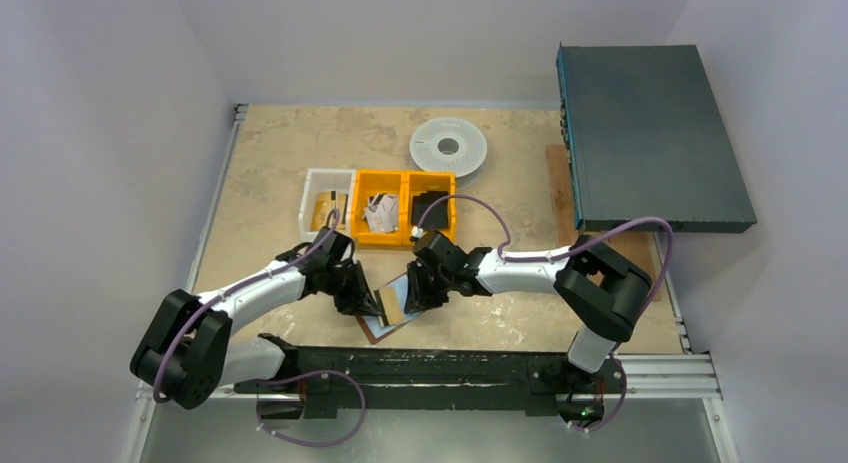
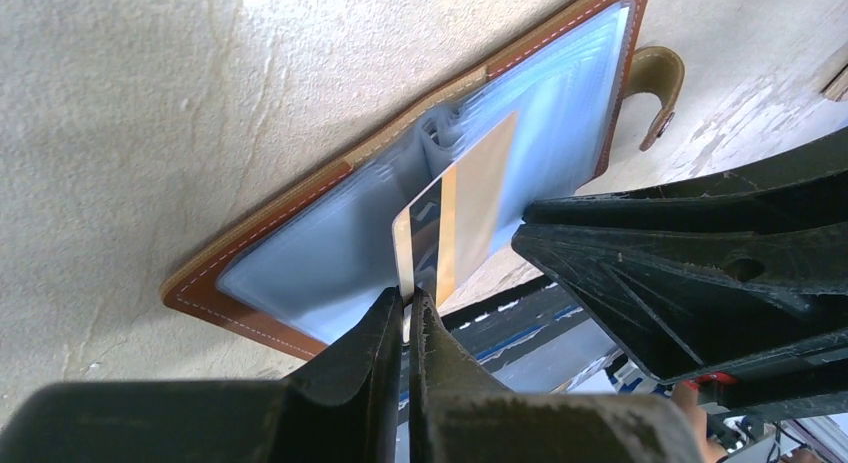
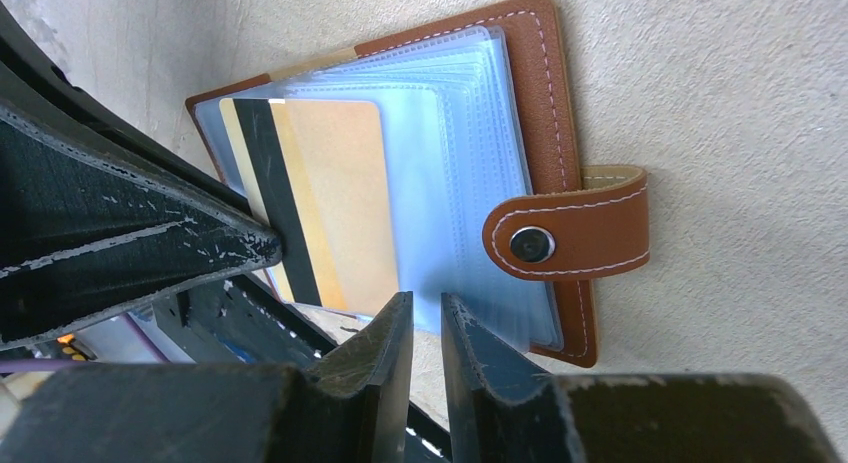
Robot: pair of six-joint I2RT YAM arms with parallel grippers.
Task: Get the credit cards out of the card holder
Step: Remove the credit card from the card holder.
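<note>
The brown card holder (image 1: 385, 328) lies open at the near middle of the table, its pale blue sleeves (image 3: 470, 153) fanned up. A gold credit card (image 2: 470, 203) with a dark stripe sticks halfway out of a sleeve; it also shows in the right wrist view (image 3: 330, 193). My left gripper (image 2: 408, 301) is shut on that card's outer corner. My right gripper (image 3: 420, 308) stands at the sleeves' near edge beside the snap strap (image 3: 565, 233), jaws a narrow gap apart, with nothing pinched between them. Other cards lie in the white bin (image 1: 328, 211) and an orange bin (image 1: 381, 213).
Two joined orange bins (image 1: 405, 188) and a white bin (image 1: 318, 175) stand just behind the grippers; a black item (image 1: 430, 205) lies in the right orange bin. A white spool (image 1: 449, 145) sits further back. A large dark box (image 1: 650, 133) fills the right rear.
</note>
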